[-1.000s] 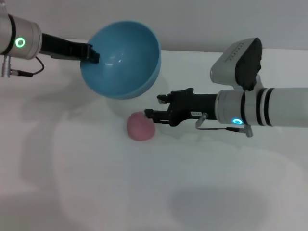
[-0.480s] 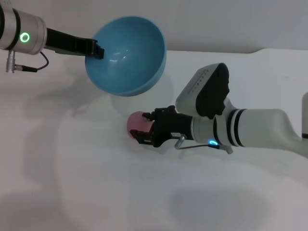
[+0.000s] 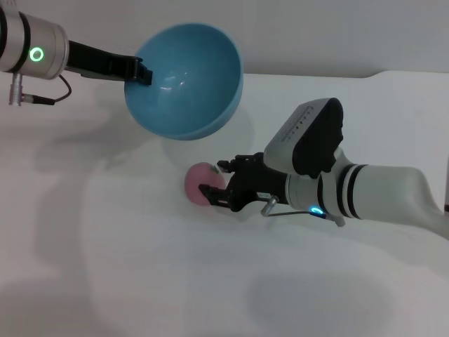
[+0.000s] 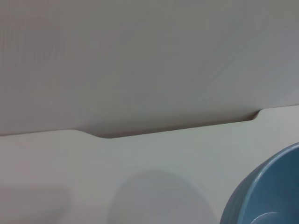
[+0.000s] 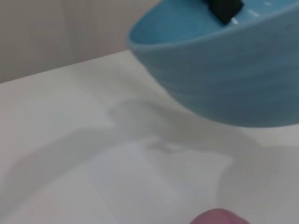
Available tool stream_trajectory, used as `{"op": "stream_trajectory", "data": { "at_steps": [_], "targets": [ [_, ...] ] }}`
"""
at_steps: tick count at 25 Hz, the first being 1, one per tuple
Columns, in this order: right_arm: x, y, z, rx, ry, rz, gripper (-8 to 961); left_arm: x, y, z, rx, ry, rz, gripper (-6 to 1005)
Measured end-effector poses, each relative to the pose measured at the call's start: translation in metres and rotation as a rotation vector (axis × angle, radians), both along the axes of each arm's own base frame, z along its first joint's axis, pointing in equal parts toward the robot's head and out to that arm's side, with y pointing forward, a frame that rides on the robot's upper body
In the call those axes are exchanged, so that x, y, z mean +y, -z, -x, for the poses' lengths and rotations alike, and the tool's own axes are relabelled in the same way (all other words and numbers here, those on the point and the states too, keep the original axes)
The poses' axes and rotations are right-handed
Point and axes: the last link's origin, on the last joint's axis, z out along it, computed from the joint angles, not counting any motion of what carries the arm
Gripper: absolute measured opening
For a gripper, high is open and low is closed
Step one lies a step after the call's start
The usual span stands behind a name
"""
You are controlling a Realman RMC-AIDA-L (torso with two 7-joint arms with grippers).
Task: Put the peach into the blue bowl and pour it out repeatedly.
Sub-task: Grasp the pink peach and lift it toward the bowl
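The peach [image 3: 198, 181] lies on the white table, pink and round; its top edge also shows in the right wrist view [image 5: 219, 217]. My right gripper [image 3: 214, 180] reaches it from the right, its fingers part open, one of them over the fruit. The blue bowl [image 3: 186, 78] hangs tilted in the air above and behind the peach, its empty inside facing forward. My left gripper [image 3: 138, 72] is shut on the bowl's rim at its left side. The bowl also shows in the right wrist view [image 5: 224, 60] and the left wrist view [image 4: 266, 191].
The white table [image 3: 140, 267] spreads all around. Its far edge meets a grey wall [image 3: 316, 35] behind the bowl. The bulky right wrist camera housing [image 3: 312, 137] sits just behind the right gripper.
The right arm swung in and lowered, bringing its open fingers to the peach's right side. The left gripper raised the bowl slightly, then held still over the last half second.
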Motion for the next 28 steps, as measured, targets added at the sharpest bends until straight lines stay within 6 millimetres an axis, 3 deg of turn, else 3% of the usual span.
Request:
{"op": "stream_trajectory", "data": {
  "at_steps": [15,28],
  "targets": [
    [-0.002,-0.002,-0.009,0.014,0.015,-0.053,591,0.005,-0.001,-0.006,0.007,0.027,-0.013,0],
    [-0.005,-0.001,-0.016,0.0,0.046,-0.054,513,0.005,0.005,-0.012,-0.002,0.038,-0.006,-1]
  ]
}}
